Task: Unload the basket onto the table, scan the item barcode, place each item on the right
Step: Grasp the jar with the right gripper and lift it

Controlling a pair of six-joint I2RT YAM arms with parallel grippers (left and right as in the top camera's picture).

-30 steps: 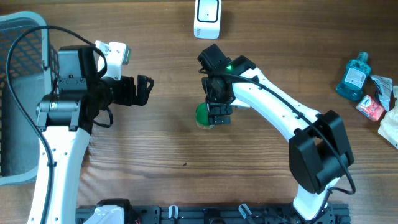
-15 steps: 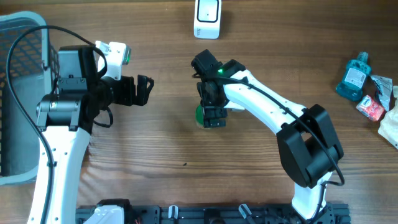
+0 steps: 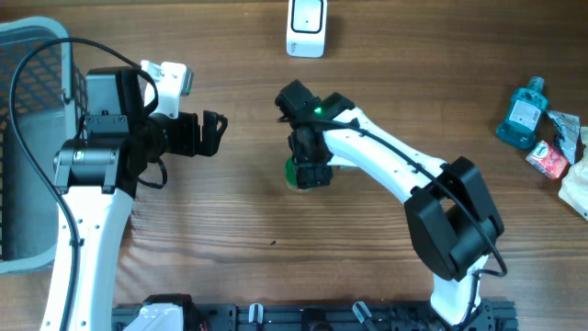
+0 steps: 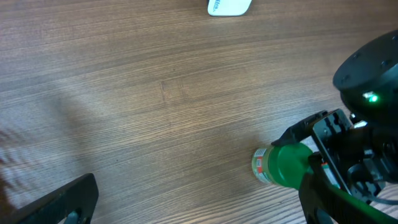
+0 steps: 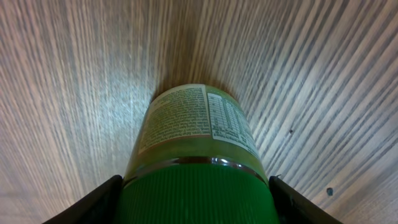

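Right wrist: grasp step, right gripper [image 5: 197, 202] straddling green cap [image 5: 196, 183] of bottle [image 5: 186, 121], hold not confirmable; left gripper [image 3: 216, 134] spread, empty; next needs clamp, lift, barcode toward scanner [image 3: 306, 26]

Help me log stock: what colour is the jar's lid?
The lid is green, clearest in the right wrist view.

Premises: mock shop checkout on a wooden table [image 3: 230, 216]. Evidence: white scanner [image 3: 306, 26], mesh basket [image 3: 37, 28], blue bottle [image 3: 522, 115] and packets [image 3: 551, 159] of goods.
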